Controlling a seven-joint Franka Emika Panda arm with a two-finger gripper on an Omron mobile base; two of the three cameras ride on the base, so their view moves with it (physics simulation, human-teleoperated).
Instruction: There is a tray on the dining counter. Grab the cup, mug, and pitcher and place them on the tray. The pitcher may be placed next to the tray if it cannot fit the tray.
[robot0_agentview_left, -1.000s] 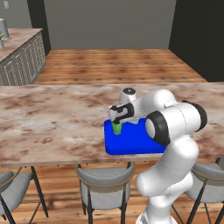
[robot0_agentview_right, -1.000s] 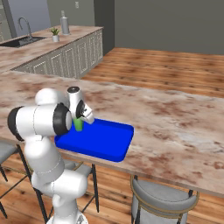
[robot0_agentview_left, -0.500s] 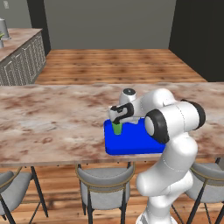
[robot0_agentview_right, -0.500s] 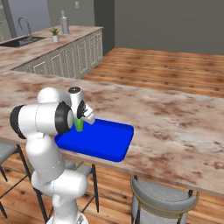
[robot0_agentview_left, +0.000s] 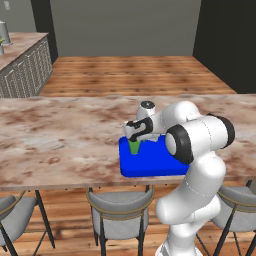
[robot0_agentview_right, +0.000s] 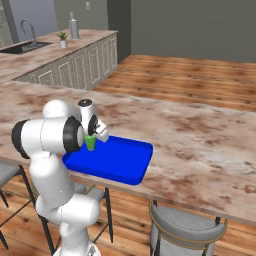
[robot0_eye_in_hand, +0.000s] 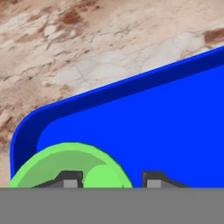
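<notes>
light: I see even, soft, rendered brightness, source unclear | shadows: faint, under the tray | glare: mild sheen on table | focus: sharp, hand view slightly pixelated

The dining counter, a long top of reddish-brown and cream marbled stone, is being seen stretching across both base views. A flat bright blue tray with rounded corners is resting directly on it, lying close to the near edge of the stone. In the hand view, a rounded corner of the tray is being shown resting flat on the marbled counter. The rest of the visible stone is being left bare around the tray.
</notes>
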